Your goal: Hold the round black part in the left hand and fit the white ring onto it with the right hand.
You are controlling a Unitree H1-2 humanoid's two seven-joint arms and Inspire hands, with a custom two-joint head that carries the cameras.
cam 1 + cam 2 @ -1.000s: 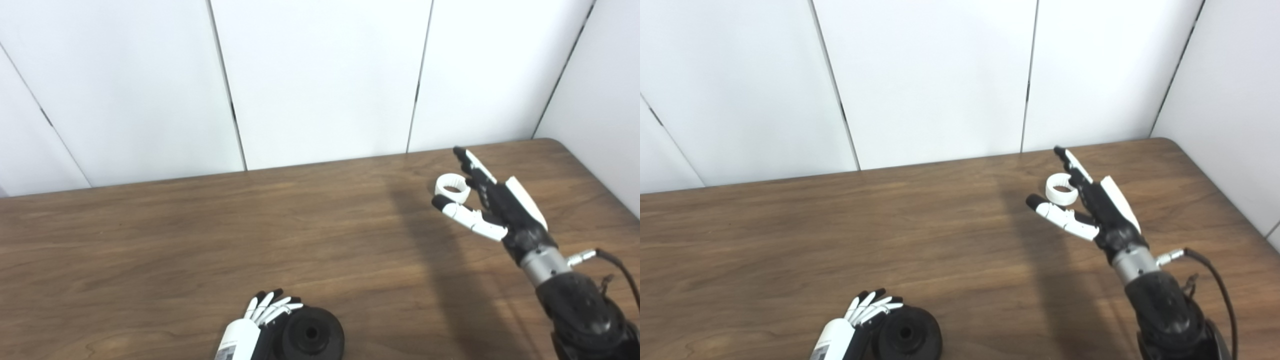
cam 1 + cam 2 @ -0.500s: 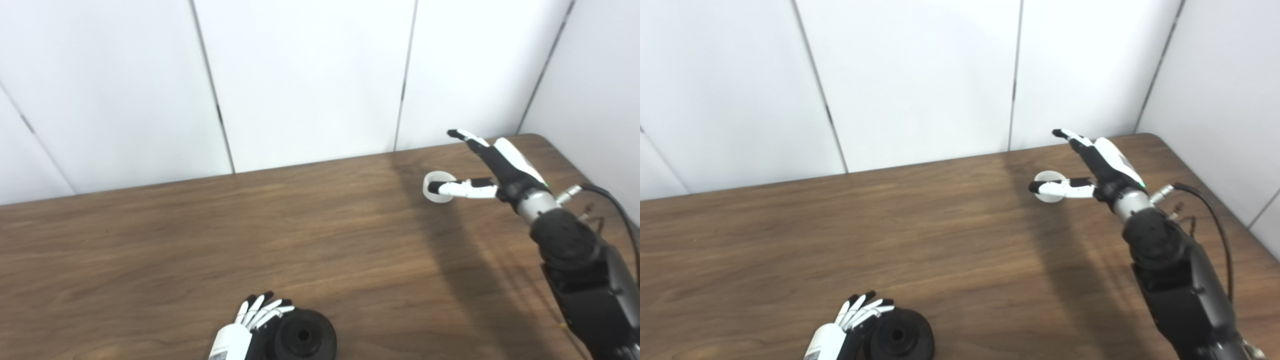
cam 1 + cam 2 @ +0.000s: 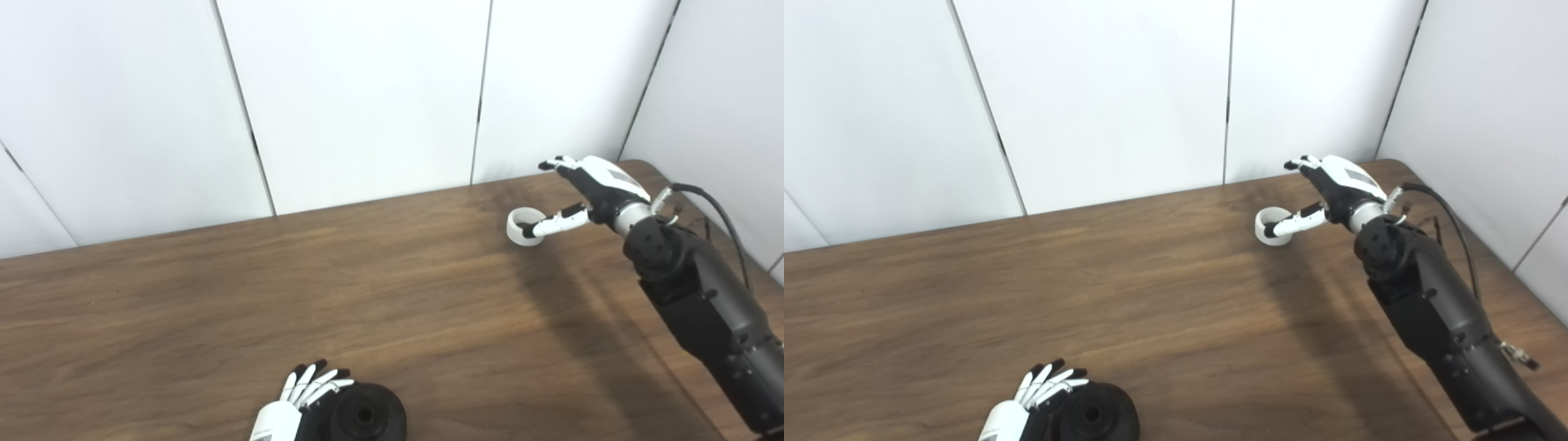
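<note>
Brown wood-grain table (image 3: 245, 294), white panelled wall (image 3: 355, 92) behind its far edge and along its right side. The round black part (image 3: 366, 418) lay flat at the near edge of the table, a little left of centre, its centre hole facing up. The left hand (image 3: 300, 404) rested against the part's left side, fingers (image 3: 309, 384) spread along the rim and not wrapped round it; whether it actually gripped the part could not be told from either eye view, since the palm side was hidden and the wrist was cut by the bottom edge. The white ring (image 3: 525, 226) sat on the table near the far right corner, well apart from the black part. The right hand (image 3: 588, 190) hovered over that corner, arm reaching in from the right edge, a black cable (image 3: 716, 208) looping off the wrist. Its fingers were apart, upper ones stretched out above and past the ring, the thumb (image 3: 554, 224) angled down with its tip at the ring's near rim, touching or nearly so. Nothing was clamped; ring unlifted.
</note>
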